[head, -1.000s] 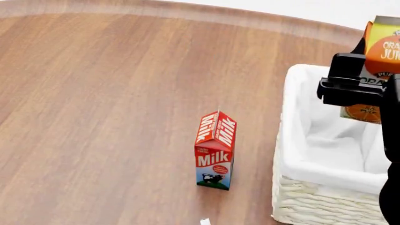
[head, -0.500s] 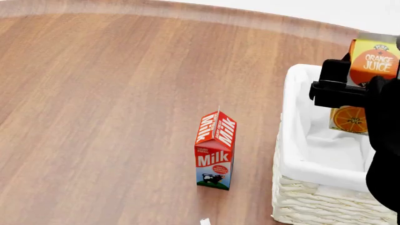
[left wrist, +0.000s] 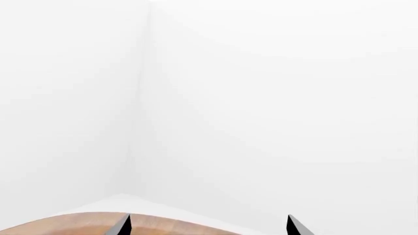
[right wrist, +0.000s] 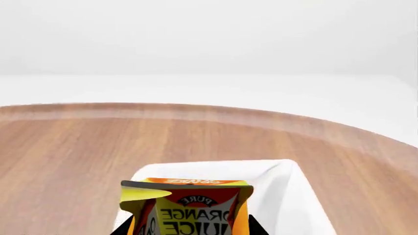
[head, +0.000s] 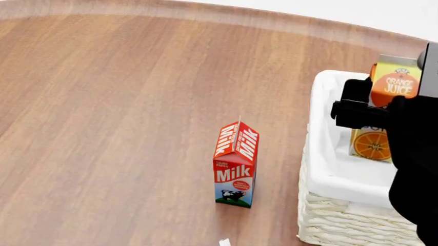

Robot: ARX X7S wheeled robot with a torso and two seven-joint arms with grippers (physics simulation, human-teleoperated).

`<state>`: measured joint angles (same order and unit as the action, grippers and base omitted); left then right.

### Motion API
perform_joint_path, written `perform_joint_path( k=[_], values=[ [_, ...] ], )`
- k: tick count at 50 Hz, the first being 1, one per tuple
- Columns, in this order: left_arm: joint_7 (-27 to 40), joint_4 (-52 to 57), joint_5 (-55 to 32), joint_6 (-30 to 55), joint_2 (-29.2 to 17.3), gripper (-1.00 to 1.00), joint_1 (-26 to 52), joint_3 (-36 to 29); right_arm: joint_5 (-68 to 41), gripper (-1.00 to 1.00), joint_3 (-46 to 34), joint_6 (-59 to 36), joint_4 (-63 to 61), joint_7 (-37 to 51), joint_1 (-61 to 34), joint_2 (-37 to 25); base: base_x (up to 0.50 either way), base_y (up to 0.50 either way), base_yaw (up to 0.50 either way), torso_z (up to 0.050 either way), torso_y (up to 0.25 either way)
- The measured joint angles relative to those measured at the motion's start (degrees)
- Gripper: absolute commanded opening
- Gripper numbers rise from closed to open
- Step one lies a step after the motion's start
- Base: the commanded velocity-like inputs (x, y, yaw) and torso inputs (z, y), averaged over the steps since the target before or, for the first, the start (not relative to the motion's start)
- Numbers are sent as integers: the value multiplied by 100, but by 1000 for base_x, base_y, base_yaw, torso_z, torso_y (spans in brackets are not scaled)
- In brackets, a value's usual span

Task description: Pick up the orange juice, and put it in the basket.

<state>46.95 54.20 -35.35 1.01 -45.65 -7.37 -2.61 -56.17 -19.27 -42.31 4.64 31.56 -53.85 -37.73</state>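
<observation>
- Black against the white lining, my right gripper (head: 373, 115) sits at the right edge of the head view, its arm a dark bulk rising from the lower right corner and reaching in over the basket (head: 329, 177).
- I read its jaws as closed across the middle of the orange juice carton (head: 384, 114): one black finger (head: 356, 108) shows on the carton's left side, the other is hidden behind it.
- My carton hangs upright, orange top up, with its orange-slice panel down inside the basket's opening, below the level of the cloth-covered rim. I cannot tell whether its base touches the basket floor.
- From my right wrist camera the carton (right wrist: 186, 208) fills the gap between the two dark finger edges, and the basket's white lining (right wrist: 287, 196) spreads beyond it.
- That basket stands at the right edge of the round wooden table (head: 123, 102).
- A red-and-white Milk carton (head: 235, 164) stands upright on the table just left of the basket, apart from it.
- My left gripper (left wrist: 207, 227) shows only in its own wrist camera: two black fingertips (left wrist: 124, 226) spread wide with nothing between them, pointed at a bare white wall beyond the table's rim (left wrist: 65, 224).
</observation>
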Motion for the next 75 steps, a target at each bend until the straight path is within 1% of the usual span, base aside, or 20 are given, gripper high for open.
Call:
perform_joint_path(
  k=[32,75],
  values=[
    [-16,-75,103,-44,33,100,61,-153,492,-100,-296,362,1052,-317,-87,275,0,0,0,0,1],
    [-155,-449,254,-122,153,100,137,-384,1205,-100,-805,771,2669,-833,-697,749,0,0,0,0,1]
  ],
)
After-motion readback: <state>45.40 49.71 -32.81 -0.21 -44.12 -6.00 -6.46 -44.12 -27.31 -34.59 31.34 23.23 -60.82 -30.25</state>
